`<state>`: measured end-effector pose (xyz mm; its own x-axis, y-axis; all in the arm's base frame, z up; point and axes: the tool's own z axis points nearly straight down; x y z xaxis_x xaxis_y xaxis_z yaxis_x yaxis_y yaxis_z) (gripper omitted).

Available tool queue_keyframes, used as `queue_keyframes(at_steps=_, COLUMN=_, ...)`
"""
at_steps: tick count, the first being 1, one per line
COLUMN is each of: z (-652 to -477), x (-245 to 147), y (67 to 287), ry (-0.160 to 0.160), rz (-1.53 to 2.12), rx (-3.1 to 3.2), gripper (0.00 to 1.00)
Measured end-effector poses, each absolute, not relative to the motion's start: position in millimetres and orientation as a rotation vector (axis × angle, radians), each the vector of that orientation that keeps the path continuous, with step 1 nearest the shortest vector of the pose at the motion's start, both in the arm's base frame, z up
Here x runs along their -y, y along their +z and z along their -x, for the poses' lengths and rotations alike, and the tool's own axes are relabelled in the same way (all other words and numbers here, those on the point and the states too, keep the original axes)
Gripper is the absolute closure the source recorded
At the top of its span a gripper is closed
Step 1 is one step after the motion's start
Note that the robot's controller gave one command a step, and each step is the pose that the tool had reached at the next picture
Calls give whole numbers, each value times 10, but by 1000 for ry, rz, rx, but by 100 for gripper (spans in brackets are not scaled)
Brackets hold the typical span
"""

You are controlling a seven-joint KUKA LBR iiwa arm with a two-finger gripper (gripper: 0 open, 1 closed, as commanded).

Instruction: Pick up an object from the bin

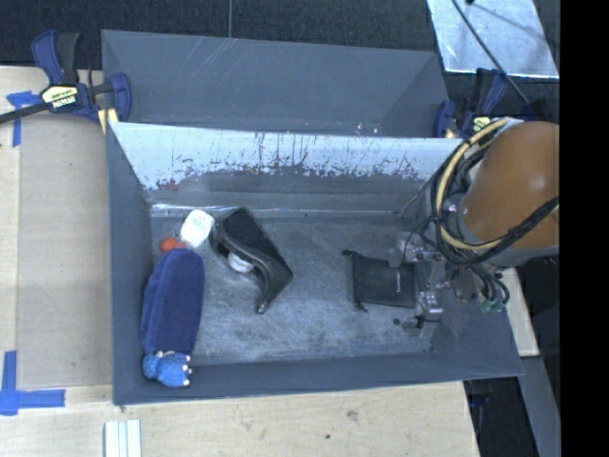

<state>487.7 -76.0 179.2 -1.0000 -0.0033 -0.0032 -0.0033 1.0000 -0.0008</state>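
My gripper (422,291) hangs low over the right side of the bin, close to the right wall. A flat black squarish thing (376,281) lies on the floor right at its left side, touching or nearly touching it. Whether it is gripped I cannot tell. Farther left a black tape-dispenser-like thing (250,253) lies slanted on the floor, well apart from the gripper.
Along the left wall lies a long dark blue plush toy (172,310). A white cap (197,228) and a small orange piece (169,246) sit at its far end. Bare floor lies between the dispenser and the black squarish thing.
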Motion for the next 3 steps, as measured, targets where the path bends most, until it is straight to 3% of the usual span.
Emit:
queue_keyframes(at_steps=1, z=-5420, x=701, y=662, ry=0, rz=-59, rx=-3142, gripper=0)
queue_keyframes(at_steps=2, z=-5424, x=705, y=704, ry=-1, rz=-58, rx=-3137, gripper=100)
queue_keyframes(at_steps=3, z=-5456, x=724, y=2528, ry=-2, rz=-53, rx=-3129, gripper=100)
